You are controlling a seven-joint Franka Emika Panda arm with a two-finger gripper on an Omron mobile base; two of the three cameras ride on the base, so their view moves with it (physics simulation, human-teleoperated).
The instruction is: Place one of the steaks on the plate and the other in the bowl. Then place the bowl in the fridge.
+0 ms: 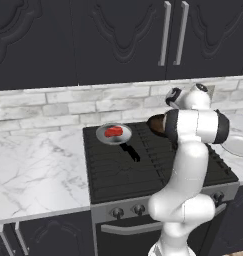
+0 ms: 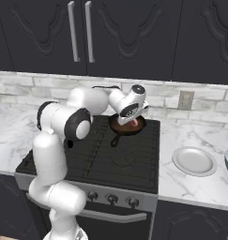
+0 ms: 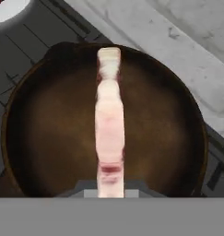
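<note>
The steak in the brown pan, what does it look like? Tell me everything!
The steak is a thin slab of pale pink meat with a darker red patch, seen edge-on and standing on end. It hangs over the middle of the round brown pan on the back of the black stove. The end effector is shut on its near edge.

Steak [image 3: 109, 124] edge-on above brown pan; second steak [image 1: 113, 132] in grey pan

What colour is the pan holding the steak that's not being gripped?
Light grey pan, black handle; clearest in the left base view.
</note>
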